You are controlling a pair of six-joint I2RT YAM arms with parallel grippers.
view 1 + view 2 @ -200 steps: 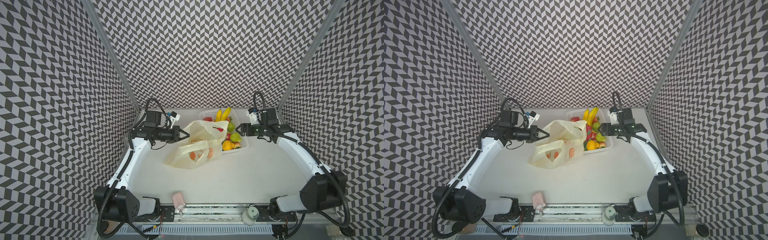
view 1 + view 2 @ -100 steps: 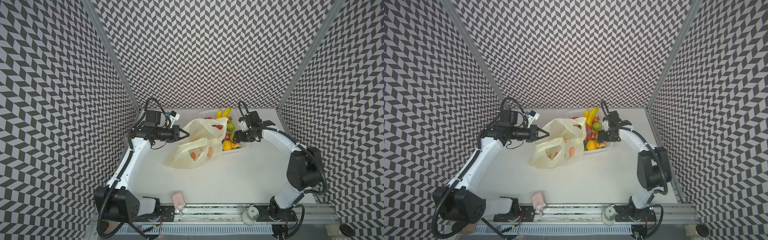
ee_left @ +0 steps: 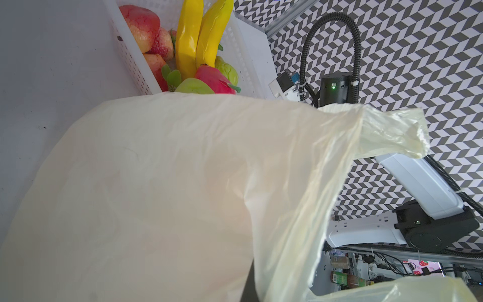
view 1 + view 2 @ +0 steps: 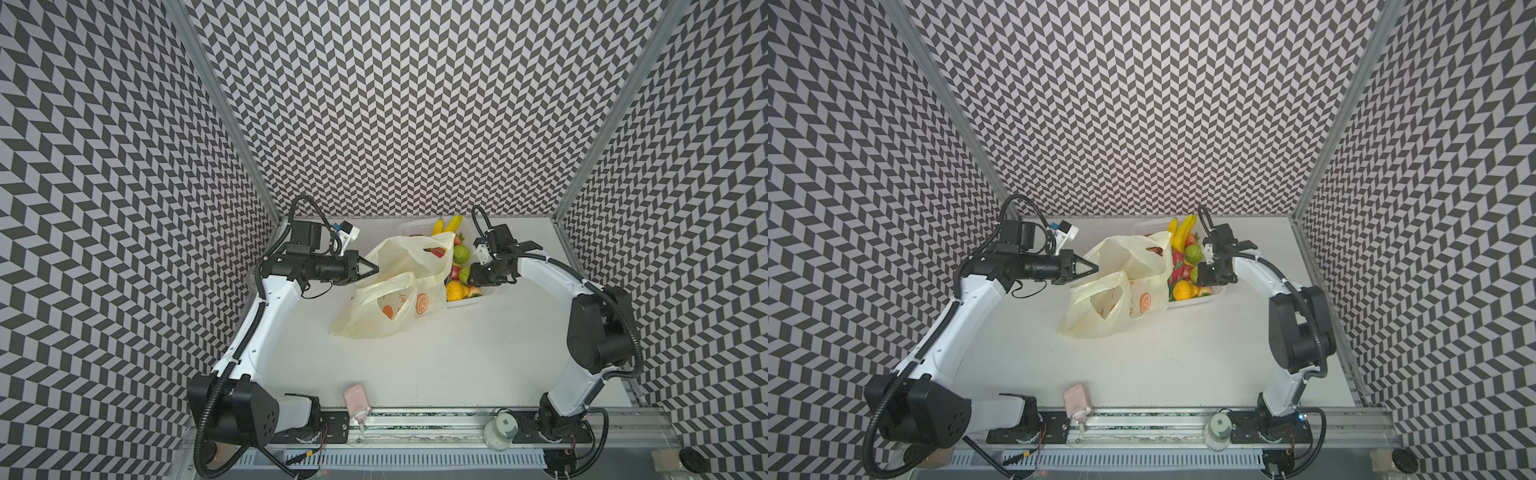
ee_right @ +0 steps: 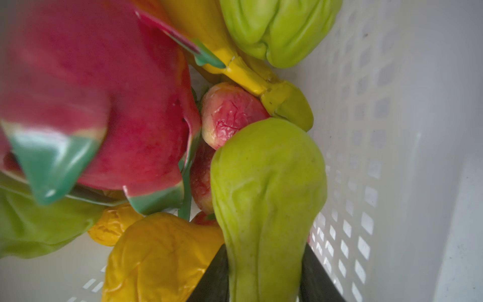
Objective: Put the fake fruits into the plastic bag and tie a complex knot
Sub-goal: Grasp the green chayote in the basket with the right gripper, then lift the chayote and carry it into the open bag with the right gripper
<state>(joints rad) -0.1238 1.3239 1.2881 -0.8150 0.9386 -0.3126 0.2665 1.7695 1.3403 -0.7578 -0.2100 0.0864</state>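
Note:
The pale-yellow plastic bag (image 4: 399, 291) (image 4: 1113, 303) stands open mid-table against the white basket (image 4: 469, 301). My left gripper (image 4: 372, 268) (image 4: 1092, 266) is shut on the bag's rim and holds it up. In the left wrist view the bag (image 3: 170, 183) fills much of the frame and covers most of the gripper (image 3: 248, 287). The fake fruits lie in the basket: bananas (image 4: 446, 224) (image 3: 198, 36), a dragon fruit (image 5: 117, 104), an orange (image 4: 455, 291). My right gripper (image 4: 471, 276) (image 4: 1200, 276) (image 5: 265, 274) reaches into the basket, closing on a bumpy green fruit (image 5: 266, 196). No knot shows.
The basket's perforated wall (image 5: 366, 157) runs close beside the right gripper. A pink object (image 4: 355, 397) lies at the table's front edge and a white round object (image 4: 503, 428) sits on the front rail. Patterned walls enclose three sides.
My right gripper has dropped into the basket and is closing its jaws round the green fruit, the arm folding in. The left gripper and the bag have held still.

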